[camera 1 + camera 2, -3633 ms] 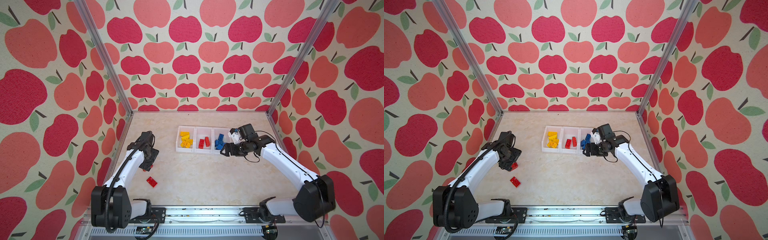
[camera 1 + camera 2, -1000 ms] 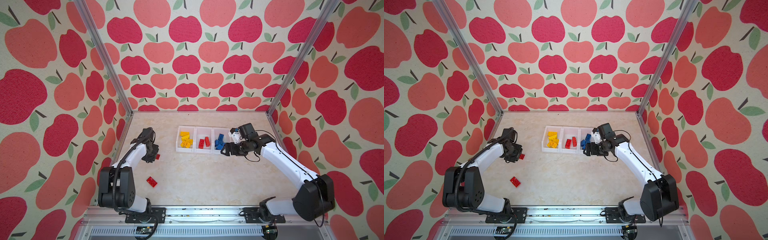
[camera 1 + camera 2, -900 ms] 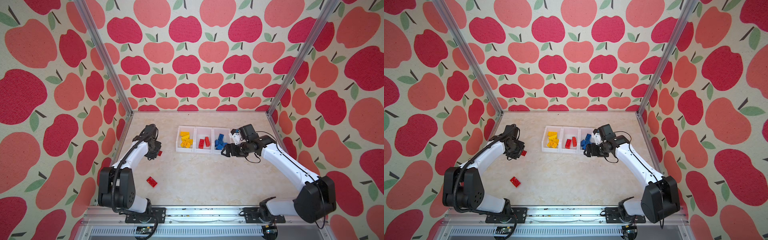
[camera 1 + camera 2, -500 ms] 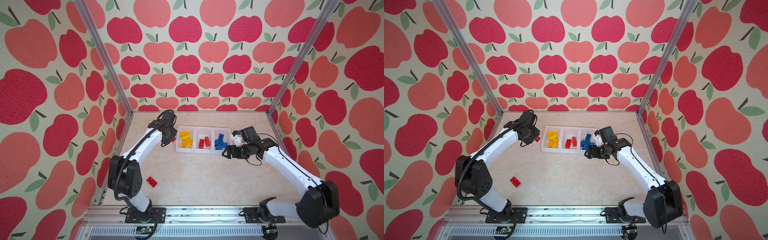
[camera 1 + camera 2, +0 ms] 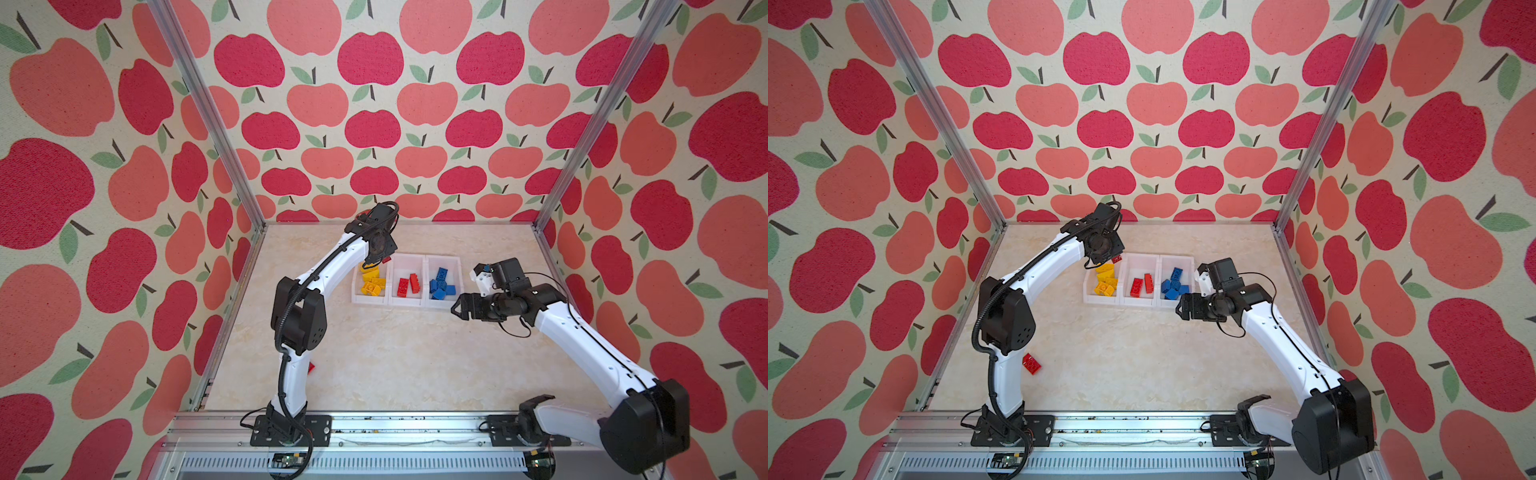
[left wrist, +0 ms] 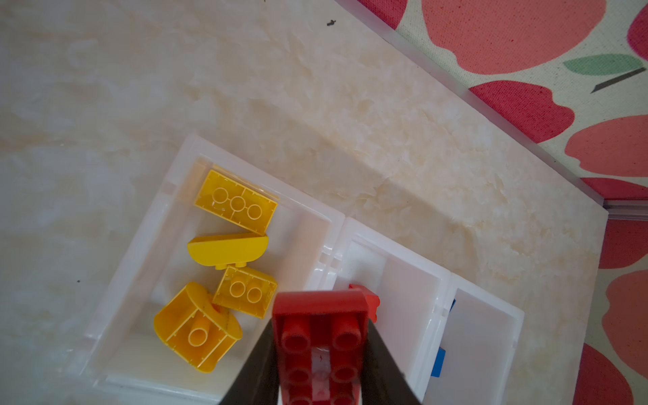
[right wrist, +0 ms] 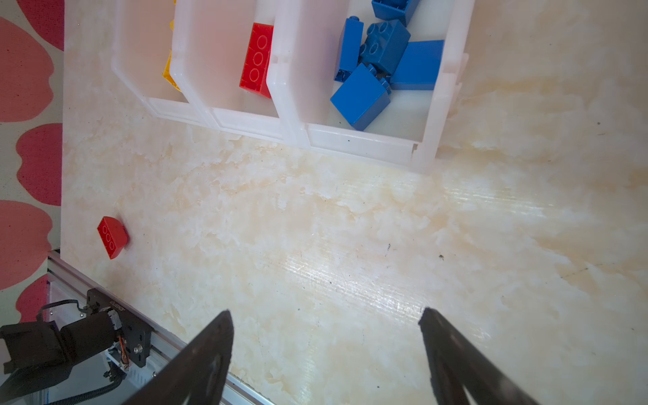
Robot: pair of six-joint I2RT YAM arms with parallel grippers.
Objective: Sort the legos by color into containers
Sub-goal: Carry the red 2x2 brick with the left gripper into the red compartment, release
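The left hand (image 6: 319,336) is clamped on a red brick (image 6: 317,310), with one black finger on each side. It hangs in the air over the white bins (image 5: 409,302). In the left wrist view the brick sits right over the wall between the yellow bin (image 6: 301,238) and the middle bin (image 6: 406,301), where the red ones go. So I think the hand should slide a bit more over the middle bin, come down low, and only then let go. If it lets go too soon, the brick could bump the wall and drop in with the yellow ones. The top views do not show this well, because the left arm (image 5: 1054,257) covers most of the brick there. The right hand (image 7: 324,315) has its fingers wide apart with nothing between them, low over the counter (image 7: 350,228) near the blue bin (image 7: 438,112). One more loose red brick (image 5: 1031,363) lies on the counter by the left arm's base. The right wrist view shows it too, but the left wrist view does not.
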